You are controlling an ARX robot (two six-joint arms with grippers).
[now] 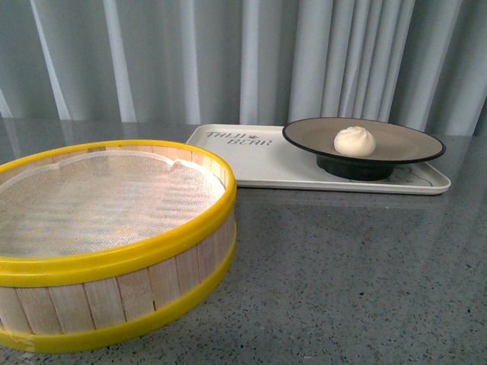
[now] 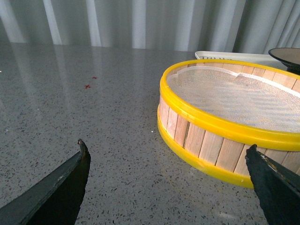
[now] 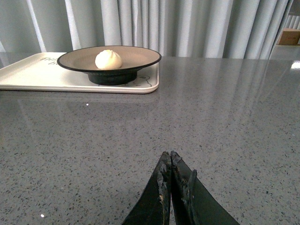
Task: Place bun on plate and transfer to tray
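Observation:
The cream-white bun (image 1: 354, 141) (image 3: 108, 59) rests in the middle of the taupe plate (image 1: 403, 148) (image 3: 140, 56) with its black rim. That plate stands on the right part of the cream tray (image 1: 259, 163) (image 3: 33, 75) at the back of the table. No arm shows in the front view. My left gripper (image 2: 166, 147) hovers open over bare table beside the steamer basket, nothing between its fingers. My right gripper (image 3: 169, 155) is shut and empty, well short of the tray.
A large round steamer basket (image 1: 106, 251) (image 2: 225, 136) with yellow rims and a white mesh liner fills the front left of the grey speckled table (image 1: 358, 266). Grey curtains (image 1: 228, 61) hang behind. A plate edge (image 2: 287, 56) shows beyond the basket.

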